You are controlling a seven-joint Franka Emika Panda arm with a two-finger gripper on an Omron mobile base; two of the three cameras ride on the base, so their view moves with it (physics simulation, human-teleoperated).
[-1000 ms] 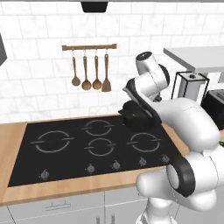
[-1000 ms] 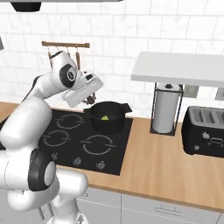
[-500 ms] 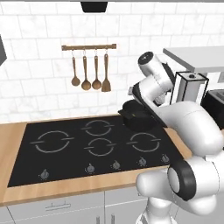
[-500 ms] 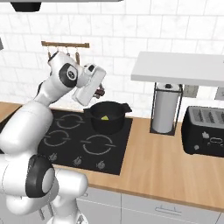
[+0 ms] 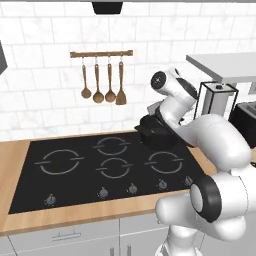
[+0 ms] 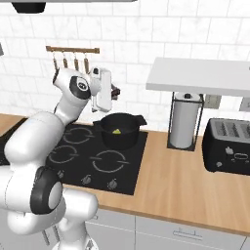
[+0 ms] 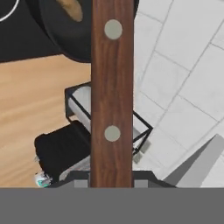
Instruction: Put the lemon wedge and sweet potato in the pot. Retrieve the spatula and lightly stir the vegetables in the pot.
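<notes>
Now the gripper [image 6: 113,93], clamped on the spatula [image 7: 112,87], should tilt its blade down into the black pot [image 6: 120,131] at frame centre and sweep gently around the lemon wedge [image 6: 117,131].

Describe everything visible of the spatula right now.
The spatula shows as a long reddish-brown wooden handle with two pale round rivets, running straight up the hand view. Its near end sits between the fingers of the hand, which is shut on it, lifted clear above the counter. Its blade is partly visible in the left base view, just above the pot.
</notes>
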